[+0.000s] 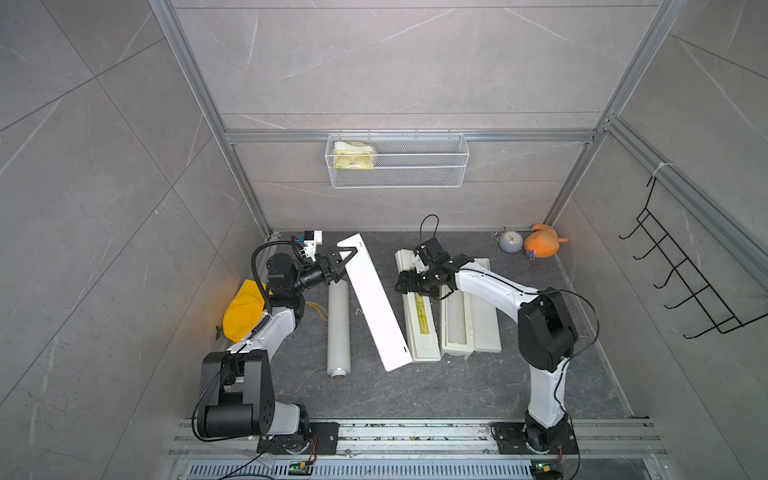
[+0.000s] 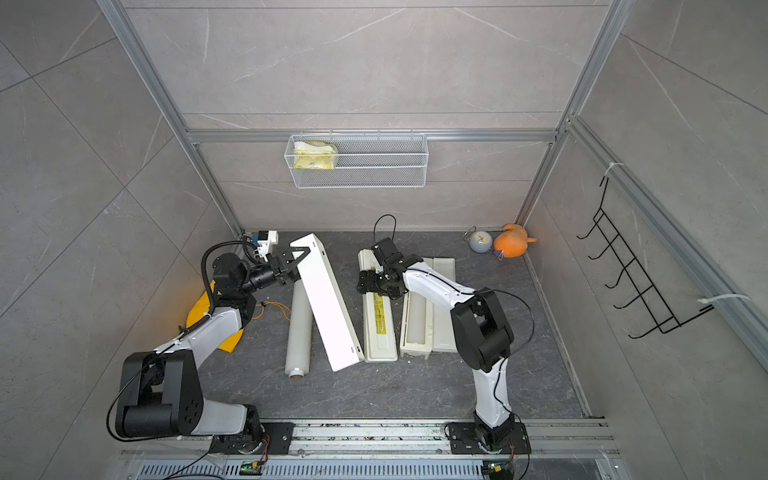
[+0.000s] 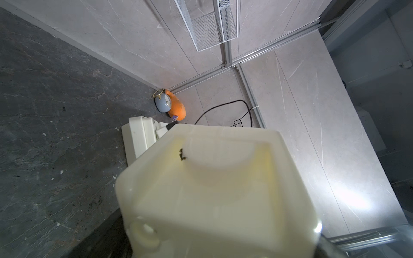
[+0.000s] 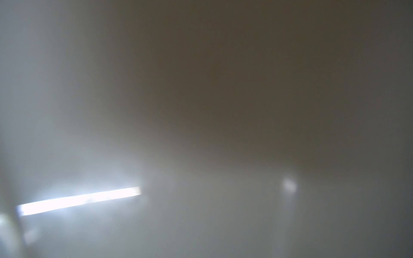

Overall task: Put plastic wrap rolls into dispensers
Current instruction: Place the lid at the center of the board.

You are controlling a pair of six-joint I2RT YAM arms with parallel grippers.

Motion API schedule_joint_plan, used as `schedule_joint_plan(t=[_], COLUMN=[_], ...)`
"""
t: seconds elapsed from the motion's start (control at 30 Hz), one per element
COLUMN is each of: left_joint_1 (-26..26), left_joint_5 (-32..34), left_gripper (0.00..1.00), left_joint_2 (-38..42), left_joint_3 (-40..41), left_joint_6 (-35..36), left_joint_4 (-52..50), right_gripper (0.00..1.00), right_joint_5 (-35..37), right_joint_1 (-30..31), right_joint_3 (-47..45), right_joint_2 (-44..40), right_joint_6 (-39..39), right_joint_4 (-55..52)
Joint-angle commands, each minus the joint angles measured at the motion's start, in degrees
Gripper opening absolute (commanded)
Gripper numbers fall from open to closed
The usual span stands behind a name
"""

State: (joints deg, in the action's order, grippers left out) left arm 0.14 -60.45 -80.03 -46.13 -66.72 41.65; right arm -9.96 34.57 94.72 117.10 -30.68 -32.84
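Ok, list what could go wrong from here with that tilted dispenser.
The left gripper grips the tilted dispenser at its far end only; it may slip and drop onto the loose roll beside it.
That roll lies free on the table and could roll away if bumped.
The right gripper sits low over the labelled lid; its wrist view is all blur, so contact there is hard to judge.

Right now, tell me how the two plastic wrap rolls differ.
The loose roll lies bare on the tabletop; the other roll sits inside an open dispenser. The loose roll's brown core end shows; the other roll's ends are hidden. Both are translucent white, lying front to back.
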Motion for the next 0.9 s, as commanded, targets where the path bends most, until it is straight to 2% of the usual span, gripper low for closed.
schedule_joint_plan(t=[0.0, 0.13, 0.27, 0.37, 0.57, 0.8, 0.87], left_joint_1=[0.93, 1.70, 1.70, 1.66, 1.70, 1.69, 1.70], left_joint_5=[-3.28, -3.76, -4.07, -4.26, -4.51, -4.63, -4.60], left_gripper=[0.74, 0.75, 0.75, 0.75, 0.76, 0.76, 0.76], left_joint_2=[3.20, 2.72, 1.13, 0.28, -1.65, -3.10, -3.53], left_joint_3=[0.24, 0.97, 1.18, 1.22, 1.52, 1.36, 1.04], left_joint_6=[4.66, 5.02, 4.67, 4.23, 3.55, 3.45, 3.53], left_joint_4=[-4.69, -5.08, -4.07, -2.94, -1.24, -0.88, -0.91], right_gripper=[0.86, 0.88, 0.92, 1.00, 1.00, 1.00, 1.00], right_joint_5=[10.49, 17.10, 19.58, 19.75, 15.42, 19.72, 15.80], right_joint_1=[1.00, 1.65, 1.84, 1.99, 1.85, 1.97, 1.86], right_joint_3=[4.48, 8.08, 9.76, 12.02, 14.17, 14.40, 18.07], right_joint_2=[3.59, 7.97, 11.18, 12.99, 14.78, 11.59, 14.08], right_joint_6=[-3.18, -5.22, -5.03, -3.63, -1.67, -0.43, 2.04], right_joint_4=[-6.62, -9.89, -11.58, -13.94, -16.23, -18.36, -20.73])
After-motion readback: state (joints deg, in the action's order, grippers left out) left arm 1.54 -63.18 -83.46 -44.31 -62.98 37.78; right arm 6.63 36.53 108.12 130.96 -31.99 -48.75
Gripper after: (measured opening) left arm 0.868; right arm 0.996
